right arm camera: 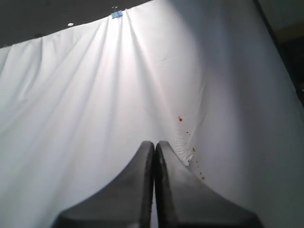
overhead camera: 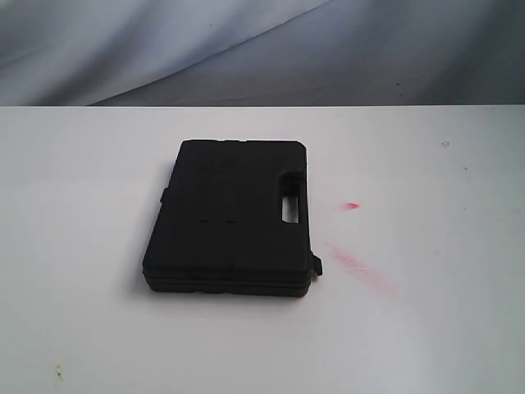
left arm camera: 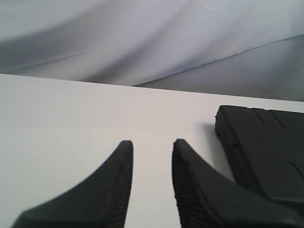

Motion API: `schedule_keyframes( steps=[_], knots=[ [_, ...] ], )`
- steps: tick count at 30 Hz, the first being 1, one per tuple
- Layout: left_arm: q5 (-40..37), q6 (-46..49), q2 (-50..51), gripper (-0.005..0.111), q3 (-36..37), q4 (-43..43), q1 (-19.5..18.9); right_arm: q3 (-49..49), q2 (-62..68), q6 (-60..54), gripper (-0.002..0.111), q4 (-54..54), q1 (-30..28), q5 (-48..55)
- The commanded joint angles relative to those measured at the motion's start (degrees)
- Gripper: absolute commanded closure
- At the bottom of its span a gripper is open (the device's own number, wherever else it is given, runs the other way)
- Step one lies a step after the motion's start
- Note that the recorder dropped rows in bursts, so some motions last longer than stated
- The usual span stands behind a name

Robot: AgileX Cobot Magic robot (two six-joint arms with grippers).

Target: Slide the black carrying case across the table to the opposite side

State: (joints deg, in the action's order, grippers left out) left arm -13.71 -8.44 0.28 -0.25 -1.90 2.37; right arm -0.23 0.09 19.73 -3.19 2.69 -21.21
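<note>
Approach step: the left gripper point(left arm camera: 152, 145), jaws spread and empty, is near the case point(overhead camera: 230, 217). The right gripper point(right arm camera: 155, 145) has its jaws pressed together. Next, I think, it must touch the case's side and push.

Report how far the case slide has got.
Done: nothing I can confirm; the black carrying case lies flat near the middle of the table, with no arm in the exterior view. In hand: the left tool stands open, well above the table beside the case, gripping nothing. The right tool is shut, facing the white backdrop. Left: the slide to the opposite side.
</note>
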Motion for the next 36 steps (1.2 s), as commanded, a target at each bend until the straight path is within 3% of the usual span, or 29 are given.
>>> schedule_keyframes(
  steps=[1,10,18,24,31,36],
  knots=[
    [-0.1,-0.1,-0.3,0.078,0.2,-0.3,-0.2,-4.2,-0.1,4.9,0.108,-12.6,0.1,-1.0],
    [-0.1,-0.1,-0.3,0.078,0.2,-0.3,-0.2,-20.7,3.2,6.1,0.108,-23.5,0.1,8.5],
    [-0.1,-0.1,-0.3,0.078,0.2,-0.3,-0.2,-29.5,13.1,7.8,0.108,-27.3,0.2,4.8],
    [-0.1,-0.1,-0.3,0.078,0.2,-0.3,-0.2,-35.0,24.5,22.7,0.108,-42.1,0.2,5.3],
    [-0.1,-0.1,-0.3,0.078,0.2,-0.3,-0.2,-41.9,39.0,59.3,0.108,-76.6,0.2,-2.9],
    [-0.1,-0.1,-0.3,0.078,0.2,-0.3,-0.2,-46.4,49.2,66.9,0.108,-82.7,0.2,-4.1]
  ],
)
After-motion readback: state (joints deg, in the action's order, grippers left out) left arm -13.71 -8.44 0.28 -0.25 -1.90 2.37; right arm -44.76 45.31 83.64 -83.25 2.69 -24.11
